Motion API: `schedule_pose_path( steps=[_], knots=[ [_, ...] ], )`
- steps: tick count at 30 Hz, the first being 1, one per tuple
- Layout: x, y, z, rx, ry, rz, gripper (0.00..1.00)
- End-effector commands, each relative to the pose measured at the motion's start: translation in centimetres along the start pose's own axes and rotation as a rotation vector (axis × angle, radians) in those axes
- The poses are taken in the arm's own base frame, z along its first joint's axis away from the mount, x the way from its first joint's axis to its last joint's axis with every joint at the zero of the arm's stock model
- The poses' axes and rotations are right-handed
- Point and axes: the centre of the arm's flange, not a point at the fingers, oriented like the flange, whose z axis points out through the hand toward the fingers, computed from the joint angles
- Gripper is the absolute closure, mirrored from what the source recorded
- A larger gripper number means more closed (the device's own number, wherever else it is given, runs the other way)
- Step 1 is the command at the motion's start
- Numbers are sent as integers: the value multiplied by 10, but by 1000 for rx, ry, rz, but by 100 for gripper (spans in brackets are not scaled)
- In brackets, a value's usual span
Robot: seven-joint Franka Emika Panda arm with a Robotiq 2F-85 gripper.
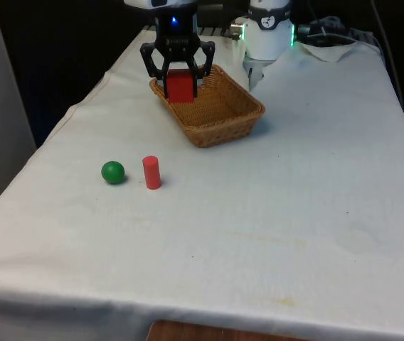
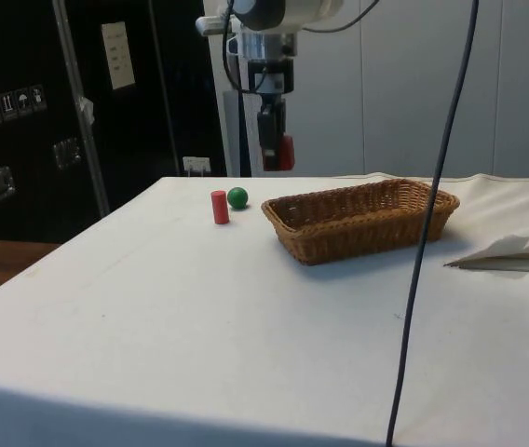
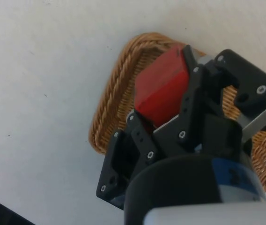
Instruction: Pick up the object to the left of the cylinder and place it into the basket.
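Observation:
My gripper [image 1: 181, 92] is shut on a red block [image 1: 181, 85] and hangs above the far end of a woven basket [image 1: 239, 121], on the front view's left. In the side view the gripper [image 2: 278, 154] holds the block [image 2: 286, 152] well above the basket's [image 2: 367, 233] rim. In the wrist view the block [image 3: 163, 86] sits between the fingers over the basket's corner [image 3: 112, 93]. A red cylinder [image 1: 151, 172] stands upright on the cloth, with a green ball [image 1: 113, 172] close on its left in the front view. Both also appear in the side view: cylinder [image 2: 219, 207], ball [image 2: 237, 197].
A crumpled fold of white cloth [image 1: 330, 50] lies at the far right of the table, beyond the basket. A dark cable [image 2: 427, 233] hangs down across the side view. Open cloth stretches from the cylinder to the near edge.

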Motion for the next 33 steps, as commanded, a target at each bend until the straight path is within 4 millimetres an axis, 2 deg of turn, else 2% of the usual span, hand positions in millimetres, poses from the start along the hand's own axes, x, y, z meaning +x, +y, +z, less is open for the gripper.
schedule_pose_path(
  steps=[1, 2, 9, 10, 12, 19, 20, 22, 27, 28, 29, 33],
  knots=[
    [-2, 0, 1, 0, 2, 0, 99],
    [-12, 2, 2, -13, 7, -3, 99],
    [-27, 3, 7, -13, 19, -3, 99],
    [-19, 1, 6, 0, 16, 0, 99],
    [-33, 4, 9, -12, 19, -3, 99],
    [-48, 5, 18, -13, 13, -6, 99],
    [-38, 3, 16, 1, 12, -5, 99],
    [-54, 5, 22, -14, 10, -8, 99],
    [-67, 5, 29, -17, 5, -10, 99],
    [-54, 3, 26, -6, 4, -7, 99],
    [-67, 5, 29, -17, 5, -10, 99],
    [-77, 4, 35, -15, 3, -10, 99]
  ],
)
